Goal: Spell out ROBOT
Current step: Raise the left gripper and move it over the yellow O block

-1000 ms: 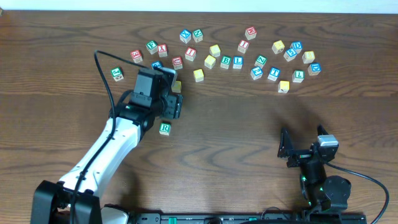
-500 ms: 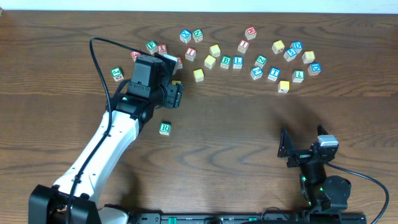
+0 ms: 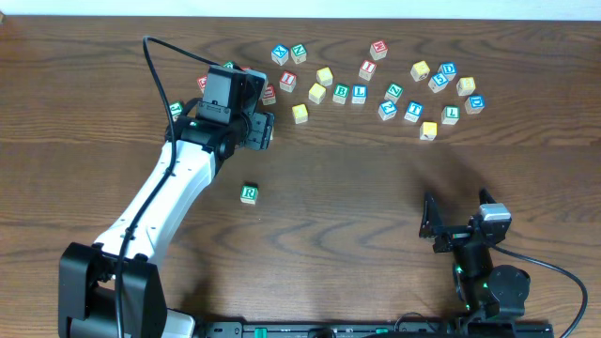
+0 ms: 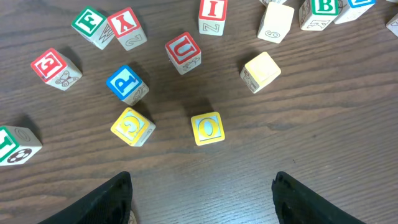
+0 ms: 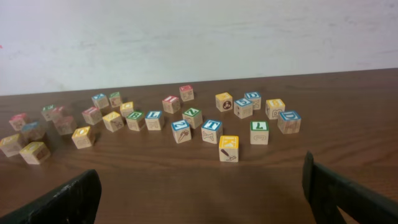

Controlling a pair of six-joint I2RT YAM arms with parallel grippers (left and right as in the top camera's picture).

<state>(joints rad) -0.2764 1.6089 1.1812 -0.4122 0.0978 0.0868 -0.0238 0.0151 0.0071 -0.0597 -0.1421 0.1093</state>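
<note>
The green-framed R cube [image 3: 249, 193] stands alone on the table, nearer than the scattered cubes. My left gripper [image 3: 264, 131] hangs open over the left end of the scatter, with nothing between its fingers [image 4: 109, 200]. Just ahead of the left gripper [image 4: 202, 200] lies a yellow O cube [image 4: 208, 128], with a plain yellow cube [image 4: 260, 71] further right. The green-framed B cube [image 3: 341, 93] and blue-framed T cube [image 3: 413, 111] sit in the far row. My right gripper [image 3: 435, 228] rests open and empty at the near right; its view shows the T cube [image 5: 211, 130].
Around the O cube lie a yellow G cube [image 4: 132, 126], a blue P cube [image 4: 127, 83], a red U cube [image 4: 183, 51] and a red E cube [image 4: 56, 67]. Several more letter cubes stretch along the far side to the right, a yellow one [image 3: 428, 130] nearest.
My left arm has moved away from the R cube toward the far left cluster, still open. The R cube stays put. The right arm has not moved.
</note>
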